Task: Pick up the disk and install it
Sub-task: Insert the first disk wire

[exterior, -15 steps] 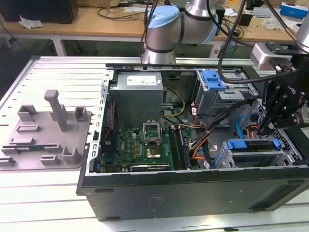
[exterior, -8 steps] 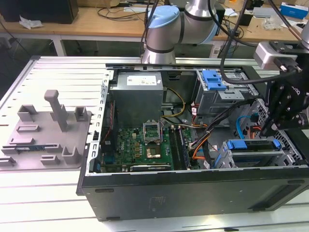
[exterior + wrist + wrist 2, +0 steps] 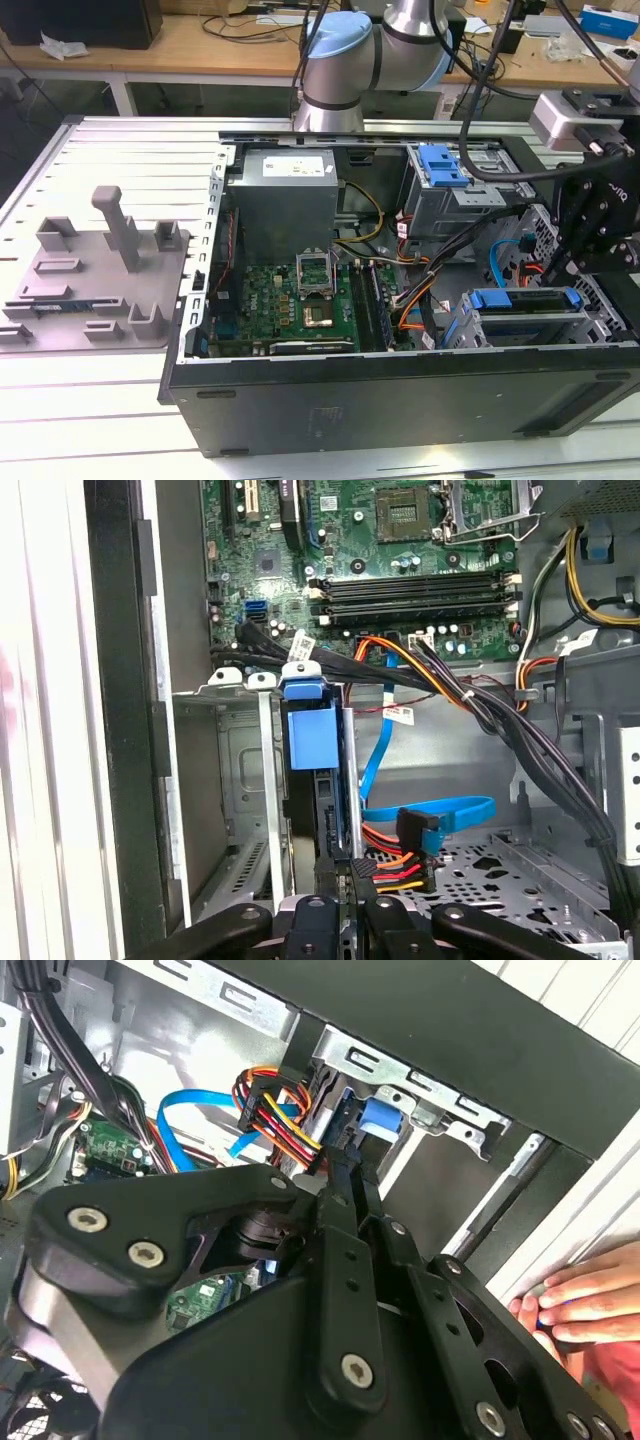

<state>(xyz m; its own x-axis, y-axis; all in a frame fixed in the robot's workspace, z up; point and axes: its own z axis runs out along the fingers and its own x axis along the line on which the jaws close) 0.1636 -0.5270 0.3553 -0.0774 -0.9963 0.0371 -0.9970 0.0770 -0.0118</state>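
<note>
Gripper (image 3: 340, 905) pinching upright disk (image 3: 312, 742)

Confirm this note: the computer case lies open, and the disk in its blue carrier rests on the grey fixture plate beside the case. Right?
Not quite. The computer case lies open, but the disk in its blue carrier sits in the drive cage inside the case, not on the grey fixture plate. The exterior view shows it.

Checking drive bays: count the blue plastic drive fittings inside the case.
2: a ribbed latch on the far cage; the disk's carrier in the near cage. More may be hidden.
</note>
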